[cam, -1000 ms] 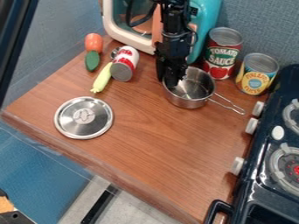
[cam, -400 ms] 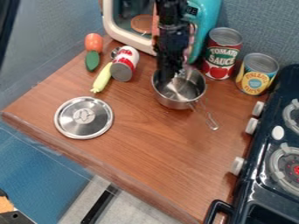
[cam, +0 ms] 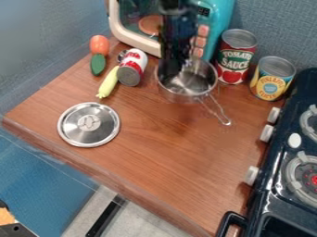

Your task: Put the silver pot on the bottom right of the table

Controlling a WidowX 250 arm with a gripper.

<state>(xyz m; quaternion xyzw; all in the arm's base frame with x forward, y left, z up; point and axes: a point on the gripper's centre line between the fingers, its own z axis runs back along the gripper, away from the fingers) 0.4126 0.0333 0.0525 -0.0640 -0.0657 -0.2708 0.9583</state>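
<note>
My gripper [cam: 176, 71] is near the back of the table, at the left rear rim of the silver pot [cam: 192, 88]. It is shut on that rim, though the dark fingertips are partly lost against the pot's inside. The pot stays upright, its wire handle pointing toward the front right. Whether its base touches the wood I cannot tell. The brown wooden table [cam: 167, 157] runs down to its front right corner, beside the stove.
A metal lid [cam: 88, 124] lies at the left. Behind it are a red-white can [cam: 132, 67], toy corn [cam: 108, 82] and other toy vegetables. Two upright cans [cam: 236, 56] [cam: 272, 78] stand behind the pot's right side. The stove [cam: 278, 173] borders the right.
Gripper and pot have shifted left together, and most recently up the view. The pot has turned so that its handle points more toward the front.
</note>
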